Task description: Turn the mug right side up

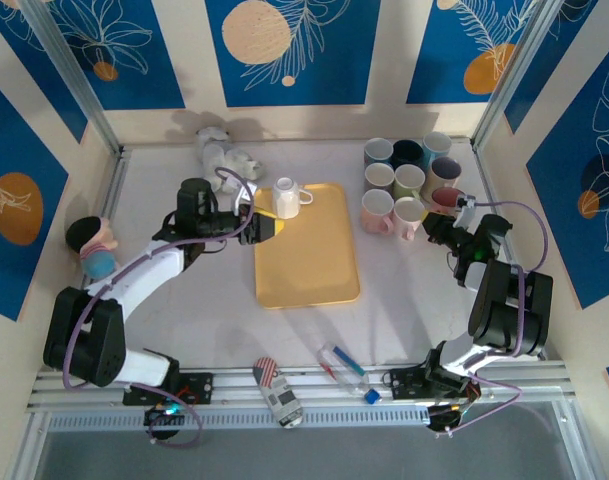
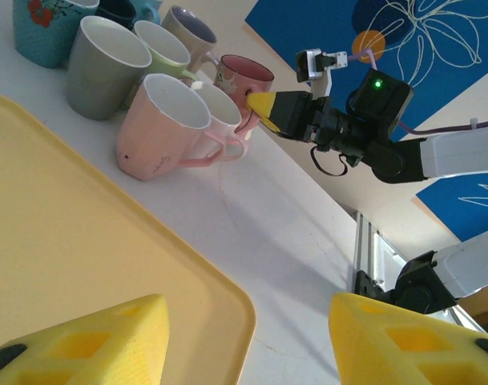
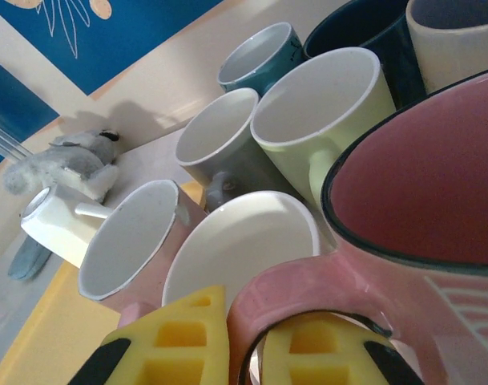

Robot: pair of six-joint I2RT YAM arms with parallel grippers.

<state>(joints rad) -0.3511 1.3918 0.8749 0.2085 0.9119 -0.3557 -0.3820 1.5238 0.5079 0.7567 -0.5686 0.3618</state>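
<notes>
White mug [image 1: 289,197] is far back, in the upper middle of the top view. Nearer, at the right, the right claw [image 3: 244,341] is squeezed tight on the handle of a pink mug [image 3: 420,200]. Further in, the left claw [image 1: 267,228] hangs half open, holding nothing, over the yellow tray [image 1: 309,270]. Just past it, that mug stands on the tray's upper left corner.

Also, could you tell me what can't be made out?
Top external: white mug, its inside hidden, as it stands upside down.
Right wrist: one fingertip of the right gripper, hidden behind the handle of the pink mug.
Left wrist: finger bases of the left gripper, cut by the bottom edge.
</notes>
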